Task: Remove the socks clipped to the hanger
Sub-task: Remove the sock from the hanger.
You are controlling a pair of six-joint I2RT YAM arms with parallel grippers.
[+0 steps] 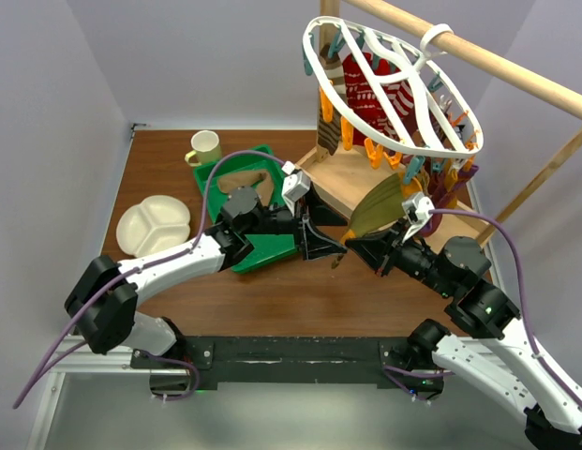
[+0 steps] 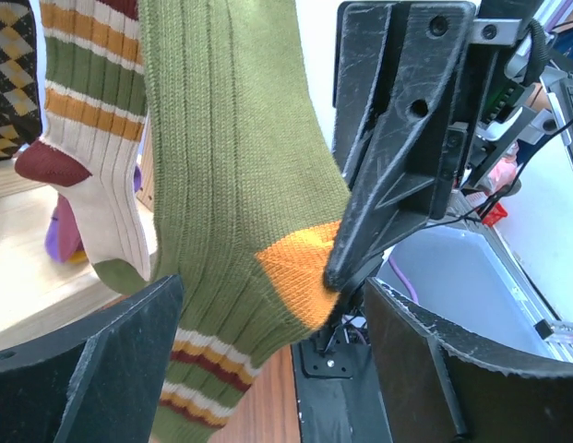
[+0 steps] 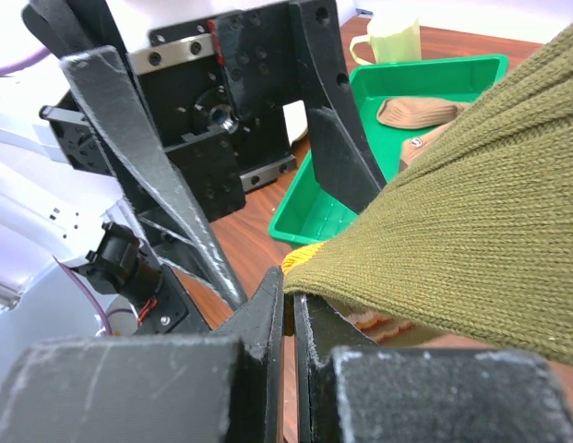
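The step in hand is judged to be the freeing of one sock [image 1: 377,206], olive with an orange heel, which hangs from the hanger [image 1: 431,153] at one o'clock in the top view. Whether its clip has let go cannot be told. The right fingers [image 3: 291,305] are clamped together on the heel. The left fingers [image 1: 326,242] are spread wide to either side of the sock, with nothing gripped. A pull down and away is called for next, then probably a carry to the tray [image 1: 272,251] at nine o'clock. Room is tight: the two sets of fingers nearly touch, and the stand [image 1: 351,178] lies close at twelve. Bare counter [image 1: 300,300] is seen at six o'clock.
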